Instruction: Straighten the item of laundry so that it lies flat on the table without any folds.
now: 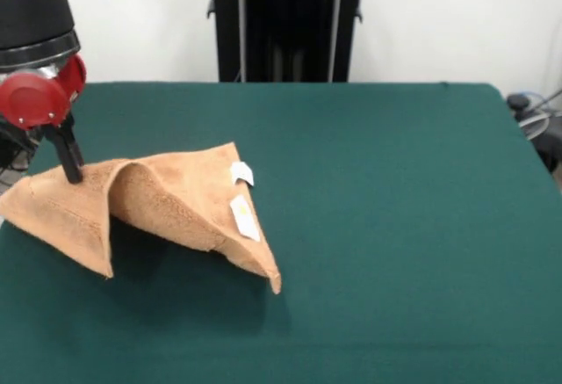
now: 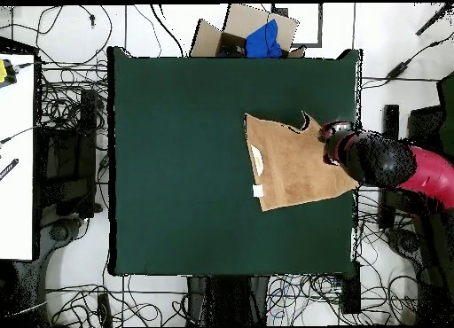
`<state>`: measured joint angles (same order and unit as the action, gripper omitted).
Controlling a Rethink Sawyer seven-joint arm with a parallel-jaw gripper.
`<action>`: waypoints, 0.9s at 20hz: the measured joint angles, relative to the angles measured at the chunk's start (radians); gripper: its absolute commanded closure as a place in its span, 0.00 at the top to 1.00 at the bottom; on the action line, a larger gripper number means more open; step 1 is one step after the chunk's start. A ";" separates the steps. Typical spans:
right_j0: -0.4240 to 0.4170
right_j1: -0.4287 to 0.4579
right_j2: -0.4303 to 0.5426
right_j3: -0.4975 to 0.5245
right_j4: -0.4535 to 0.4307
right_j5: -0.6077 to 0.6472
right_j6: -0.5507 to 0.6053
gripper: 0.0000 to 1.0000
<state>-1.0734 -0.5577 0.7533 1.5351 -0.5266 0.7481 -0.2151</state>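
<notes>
Arm cut off at frame edge; gripper (image 1: pixel 72 171) pinches towel (image 1: pixel 167 204) corner, cloth tented w/ folds on table (image 1: pixel 395 226).

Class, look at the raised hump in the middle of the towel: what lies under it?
The towel arches up, showing only shadowed green table at its open edge. Deeper under the hump is covered.

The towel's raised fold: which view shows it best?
Front view: the towel visibly tents up beside the gripper, white tags facing the camera. Overhead flattens it to a tan outline, the arm covering one edge.
</notes>
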 measured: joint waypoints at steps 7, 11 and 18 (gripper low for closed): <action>0.075 0.023 -0.027 -0.032 -0.015 0.000 0.000 0.00; 0.099 0.060 -0.029 -0.049 -0.018 0.000 0.000 0.00; 0.101 0.109 -0.032 -0.059 -0.019 0.001 0.000 1.00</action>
<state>-0.9723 -0.4491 0.7217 1.4765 -0.5453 0.7489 -0.2151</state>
